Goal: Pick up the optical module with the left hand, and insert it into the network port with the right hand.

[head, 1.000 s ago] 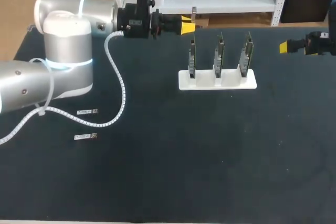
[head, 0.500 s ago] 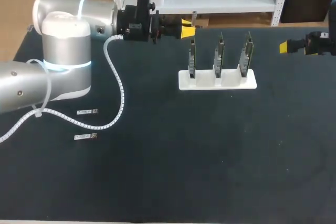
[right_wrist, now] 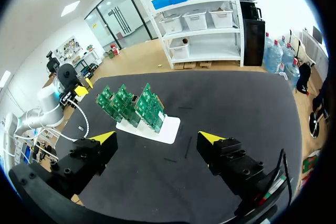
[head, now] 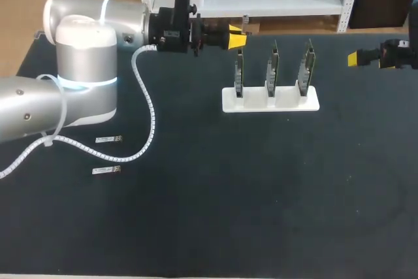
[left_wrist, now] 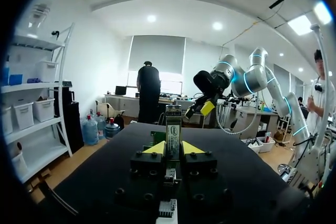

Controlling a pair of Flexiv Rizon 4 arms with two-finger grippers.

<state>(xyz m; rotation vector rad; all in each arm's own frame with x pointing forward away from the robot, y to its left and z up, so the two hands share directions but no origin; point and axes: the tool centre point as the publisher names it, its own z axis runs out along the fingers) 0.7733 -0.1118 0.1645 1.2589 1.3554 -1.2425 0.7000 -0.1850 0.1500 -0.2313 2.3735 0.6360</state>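
Hovering left of the white stand (head: 270, 101) with its three upright circuit boards (head: 271, 70), the left gripper (head: 236, 36) shows in the head view. The right gripper (head: 358, 59) is well to the stand's right, and two loose modules (head: 108, 139) lie near the left arm.

Left wrist view: the yellow fingers (left_wrist: 156, 148) clamp the optical module (left_wrist: 173, 127), which stands upright.

Right wrist view: the right gripper's fingers are spread wide with nothing between them, and the stand is ahead.
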